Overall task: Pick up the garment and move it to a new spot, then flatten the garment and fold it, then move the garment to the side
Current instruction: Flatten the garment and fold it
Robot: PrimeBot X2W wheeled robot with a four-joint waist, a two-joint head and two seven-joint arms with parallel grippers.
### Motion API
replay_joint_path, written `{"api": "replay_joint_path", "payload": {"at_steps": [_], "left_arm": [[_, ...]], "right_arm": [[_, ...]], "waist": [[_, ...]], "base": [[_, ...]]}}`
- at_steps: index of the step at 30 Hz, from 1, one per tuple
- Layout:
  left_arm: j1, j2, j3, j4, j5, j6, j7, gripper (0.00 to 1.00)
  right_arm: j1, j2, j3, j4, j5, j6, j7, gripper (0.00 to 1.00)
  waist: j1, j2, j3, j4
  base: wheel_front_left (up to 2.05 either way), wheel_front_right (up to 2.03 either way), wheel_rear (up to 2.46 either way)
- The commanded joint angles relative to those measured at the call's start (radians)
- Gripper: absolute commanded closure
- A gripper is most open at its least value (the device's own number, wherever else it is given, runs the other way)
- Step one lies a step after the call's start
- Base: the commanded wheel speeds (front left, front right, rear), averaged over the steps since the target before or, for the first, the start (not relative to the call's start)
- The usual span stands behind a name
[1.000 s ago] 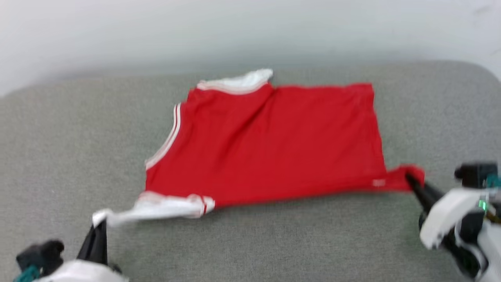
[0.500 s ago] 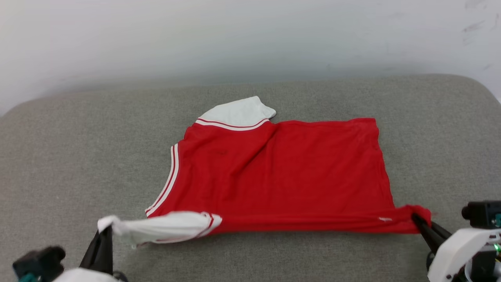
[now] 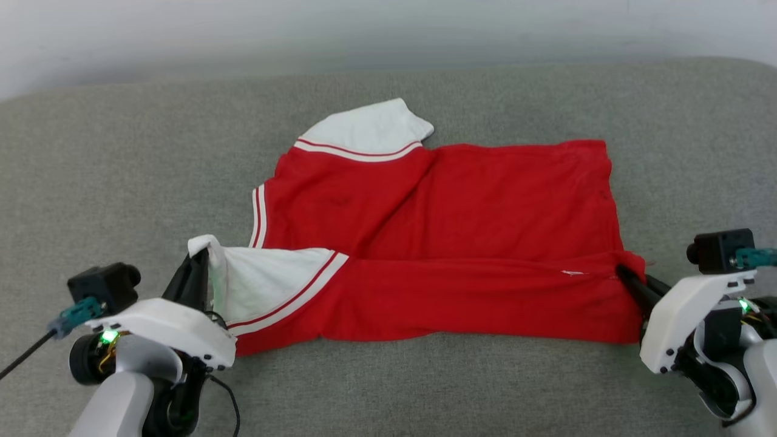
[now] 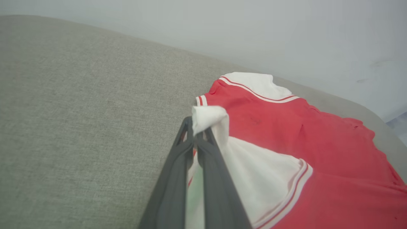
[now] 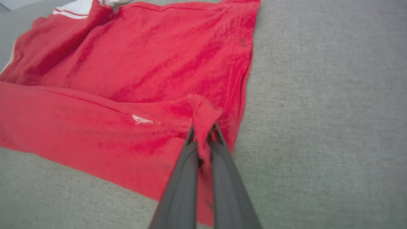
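Note:
The garment (image 3: 449,206) is a red shirt with white sleeves and striped trim, lying spread on the grey cushion with its plain side up. Its near edge is held up off the cushion, making a long red band (image 3: 473,297). My left gripper (image 3: 199,258) is shut on the tip of the near white sleeve (image 4: 208,116), lifted a little off the cushion. My right gripper (image 3: 625,273) is shut on the red hem corner (image 5: 203,113) at the shirt's right end. The far white sleeve (image 3: 370,127) lies flat. Any print is hidden.
A grey fabric cushion (image 3: 121,158) carries everything, with bare room left, right and in front of the shirt. A pale wall (image 3: 388,24) rises behind its far edge. The cushion's far right corner (image 3: 746,67) is rounded.
Both grippers have carried the shirt's raised near edge a little toward the far side, so the cloth hanging from it now shows as a wide band. The head camera has also shifted.

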Motion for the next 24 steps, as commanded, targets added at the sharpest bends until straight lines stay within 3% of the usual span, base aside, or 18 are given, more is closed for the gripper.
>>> {"api": "replay_joint_path", "payload": {"at_steps": [1, 9, 11, 12, 13, 14, 15, 16, 17, 18, 24], "left_arm": [[-0.031, -0.008, -0.011, 0.037, -0.003, -0.015, 0.002, 1.00], [-0.120, -0.038, -0.051, 0.208, -0.016, -0.073, 0.025, 1.00], [-0.138, -0.044, -0.059, 0.246, -0.021, -0.089, 0.034, 1.00], [-0.145, -0.046, -0.061, 0.267, -0.028, -0.097, 0.041, 1.00], [-0.149, -0.049, -0.064, 0.284, -0.033, -0.104, 0.046, 0.72], [-0.152, -0.051, -0.066, 0.299, -0.035, -0.108, 0.046, 0.51], [-0.156, -0.050, -0.064, 0.315, -0.040, -0.113, 0.045, 0.09], [-0.158, -0.050, -0.060, 0.328, -0.044, -0.116, 0.040, 0.00], [-0.160, -0.048, -0.057, 0.338, -0.047, -0.122, 0.038, 0.00], [-0.148, -0.037, -0.040, 0.356, -0.062, -0.131, 0.028, 0.00], [-0.114, 0.022, -0.032, 0.337, -0.070, -0.132, 0.074, 0.00]], "right_arm": [[-0.031, -0.009, 0.016, 0.032, 0.005, -0.001, -0.007, 1.00], [-0.132, -0.017, 0.106, 0.175, 0.012, -0.001, -0.077, 0.99], [-0.149, -0.015, 0.128, 0.215, 0.021, -0.001, -0.104, 0.37], [-0.153, -0.015, 0.141, 0.233, 0.025, -0.001, -0.118, 0.00], [-0.154, -0.016, 0.152, 0.249, 0.029, -0.001, -0.130, 0.00], [-0.158, -0.018, 0.163, 0.262, 0.034, -0.001, -0.148, 0.00], [-0.160, -0.018, 0.173, 0.272, 0.039, -0.001, -0.166, 0.00], [-0.159, -0.020, 0.183, 0.277, 0.046, -0.001, -0.192, 0.00], [-0.158, -0.024, 0.189, 0.278, 0.045, -0.001, -0.225, 0.00], [-0.144, -0.024, 0.205, 0.269, 0.052, -0.001, -0.325, 0.00], [-0.103, -0.035, 0.200, 0.232, 0.013, -0.001, -0.509, 0.00]], "waist": [[-0.0001, 0.0000, 0.039, -0.005], [-0.0001, 0.0000, 0.091, -0.018], [-0.0001, 0.0000, 0.094, -0.022], [-0.0001, 0.0000, 0.094, -0.023], [-0.0001, 0.0000, 0.093, -0.024], [-0.0001, 0.0000, 0.090, -0.025], [-0.0001, 0.0000, 0.085, -0.026], [-0.0001, 0.0000, 0.079, -0.028], [-0.0001, 0.0000, 0.071, -0.030], [-0.0001, 0.0000, 0.041, -0.039], [-0.0001, 0.0000, -0.037, -0.054]], "base": [[0.00, 0.00, 0.00], [0.00, 0.00, 0.00], [0.00, 0.00, 0.00], [0.00, 0.00, 0.00], [0.00, 0.00, 0.00], [0.00, 0.00, 0.00], [0.00, 0.00, 0.00], [0.00, 0.00, 0.00], [0.00, 0.00, 0.00], [0.00, 0.00, 0.00], [0.00, 0.00, 0.00]]}}
